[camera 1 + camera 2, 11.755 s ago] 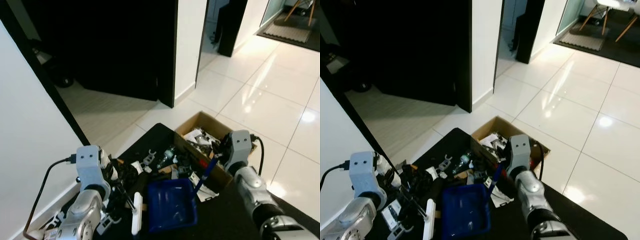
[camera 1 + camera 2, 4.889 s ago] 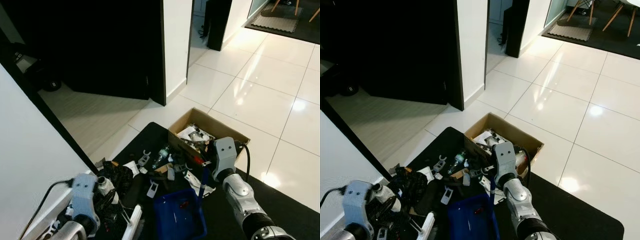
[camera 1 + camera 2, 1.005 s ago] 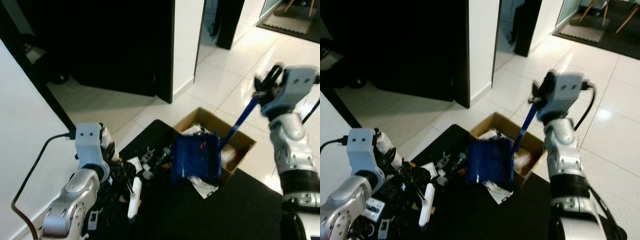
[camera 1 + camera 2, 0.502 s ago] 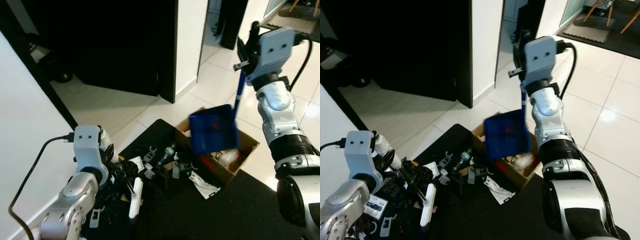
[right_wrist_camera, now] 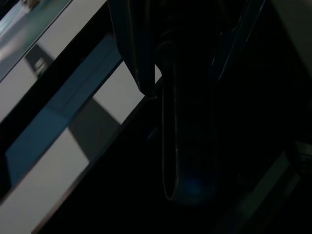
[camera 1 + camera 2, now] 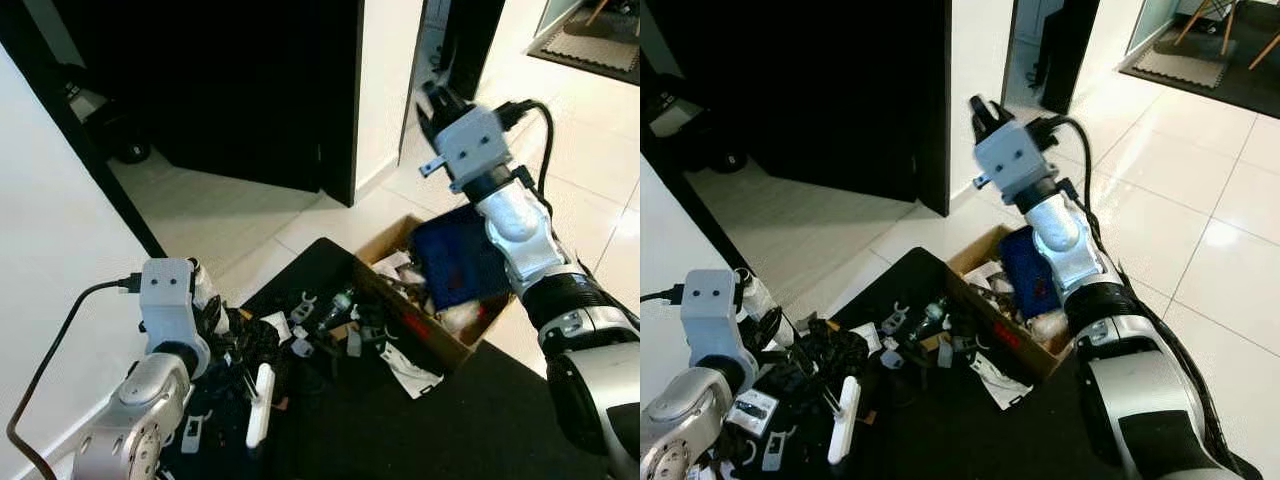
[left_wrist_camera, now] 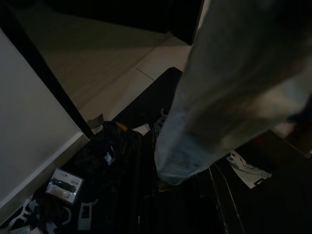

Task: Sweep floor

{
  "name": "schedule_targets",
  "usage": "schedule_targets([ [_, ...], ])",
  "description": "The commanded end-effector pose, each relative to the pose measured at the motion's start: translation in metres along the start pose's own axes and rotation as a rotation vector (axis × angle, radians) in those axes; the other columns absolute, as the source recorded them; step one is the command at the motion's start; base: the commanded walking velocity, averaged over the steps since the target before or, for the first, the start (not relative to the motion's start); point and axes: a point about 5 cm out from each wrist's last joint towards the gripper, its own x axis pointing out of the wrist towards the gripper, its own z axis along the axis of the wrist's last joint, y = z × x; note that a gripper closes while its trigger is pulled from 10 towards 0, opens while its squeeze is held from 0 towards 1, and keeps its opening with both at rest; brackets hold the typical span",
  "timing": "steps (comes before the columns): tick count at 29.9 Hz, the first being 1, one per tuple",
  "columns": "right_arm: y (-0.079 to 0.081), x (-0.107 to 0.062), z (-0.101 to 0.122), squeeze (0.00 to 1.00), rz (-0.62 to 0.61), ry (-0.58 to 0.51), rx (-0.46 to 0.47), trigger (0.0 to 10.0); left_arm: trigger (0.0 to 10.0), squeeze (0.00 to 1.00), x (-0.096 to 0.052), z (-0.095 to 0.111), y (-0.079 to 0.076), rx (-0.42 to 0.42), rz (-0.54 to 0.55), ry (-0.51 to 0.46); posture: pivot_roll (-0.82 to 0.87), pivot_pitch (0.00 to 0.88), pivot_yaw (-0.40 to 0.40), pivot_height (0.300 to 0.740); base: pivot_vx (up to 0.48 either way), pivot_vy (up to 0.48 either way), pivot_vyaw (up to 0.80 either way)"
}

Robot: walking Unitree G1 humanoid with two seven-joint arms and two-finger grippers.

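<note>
A blue dustpan (image 6: pixel 455 262) hangs tipped, mouth down, over the open cardboard box (image 6: pixel 442 343). My right gripper (image 6: pixel 437 98) is raised above the box and shut on the dustpan's handle (image 5: pixel 190 146); my forearm covers part of the pan. At the lower left my left gripper (image 6: pixel 228 350) is low over the black mat (image 6: pixel 480 420), shut on a white hand brush (image 6: pixel 258 405) whose pale handle (image 7: pixel 219 97) fills the left wrist view. Several small scraps (image 6: pixel 320 315) lie on the mat between brush and box.
A white wall (image 6: pixel 60 250) runs along the left. A dark open doorway (image 6: pixel 250 90) is behind the mat. Glossy white tiles (image 6: pixel 600 200) stretch away on the right, with a dark floor mat and wooden chair legs at the far end. The box holds papers and rubbish.
My right arm has swung the dustpan from high above the box down into its opening and turned it over. The left arm and brush have hardly moved.
</note>
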Motion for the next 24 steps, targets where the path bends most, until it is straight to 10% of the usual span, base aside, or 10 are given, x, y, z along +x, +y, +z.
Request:
schedule_targets([
  [1, -0.002, 0.007, 0.012, 0.0, 0.015, -0.088, -0.059, 10.0, 10.0, 0.0, -0.005, 0.003, -0.001, 0.016, 0.001, -0.023, 0.2, 0.218, 0.05, 0.74, 0.0, 0.0, 0.0],
  [12, 0.018, 0.0, 0.011, 0.0, 0.11, -0.136, -0.16, 10.0, 10.0, 0.0, -0.004, 0.004, -0.001, 0.016, -0.005, -0.024, 0.2, 0.215, 0.054, 0.74, 0.0, 0.0, 0.0],
  [24, -0.009, -0.001, 0.004, 0.0, -0.133, -0.047, 0.096, 10.0, 10.0, 0.0, -0.005, -0.001, -0.005, 0.007, -0.008, -0.014, 0.19, 0.214, 0.048, 0.74, 0.0, 0.0, 0.0],
])
